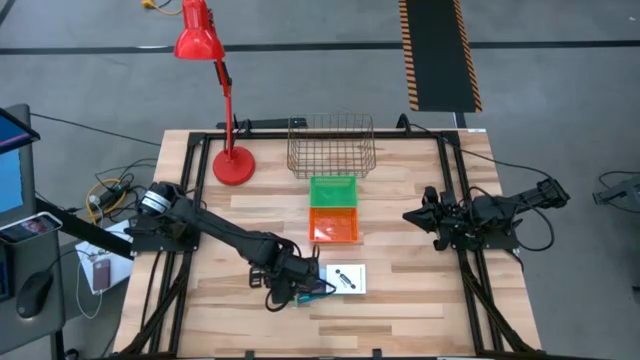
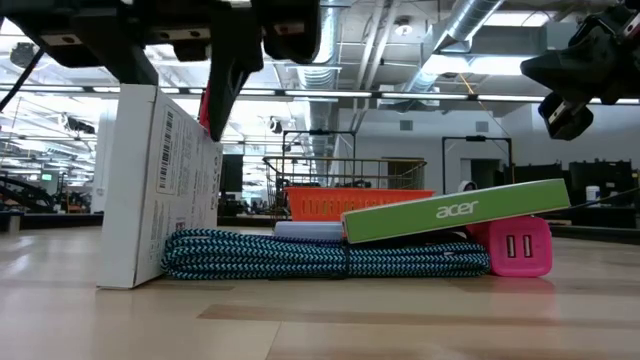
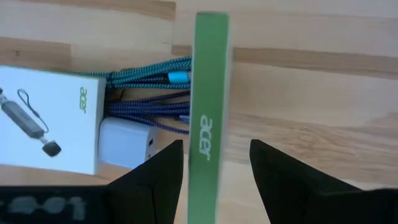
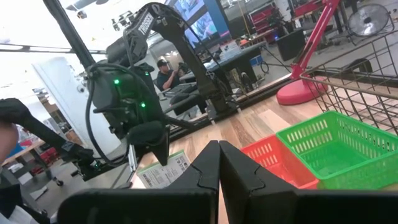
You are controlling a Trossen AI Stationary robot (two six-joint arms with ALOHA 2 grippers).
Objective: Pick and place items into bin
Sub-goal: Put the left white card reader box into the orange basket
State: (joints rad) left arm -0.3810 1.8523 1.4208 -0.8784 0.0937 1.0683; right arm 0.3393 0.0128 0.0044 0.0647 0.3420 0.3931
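Observation:
A white acer box [image 2: 160, 185] stands on its edge on the table, its narrow green side [image 3: 210, 93] up. My left gripper [image 3: 216, 146] is open above it, pointing down, with one finger on each side of the green side. A second acer box [image 3: 46, 118] with a stylus picture lies beside it, tilted on blue braided cables [image 2: 320, 255], a white charger [image 3: 127, 142] and a pink charger [image 2: 518, 245]. My right gripper [image 4: 217, 152] is shut and empty at the table's right side [image 1: 425, 215]. My left gripper's fingers [image 3: 165, 165] lie across the standing box's green top side [image 3: 202, 134], coming from above. A gap shows at one finger. Whether the other finger touches the box, I cannot tell.
A green basket [image 1: 333, 190] and an orange basket [image 1: 333, 225] stand mid-table, with a wire basket [image 1: 330, 145] behind them. A red desk lamp [image 1: 230, 160] stands at the far left. Bare wood lies near the front edge.

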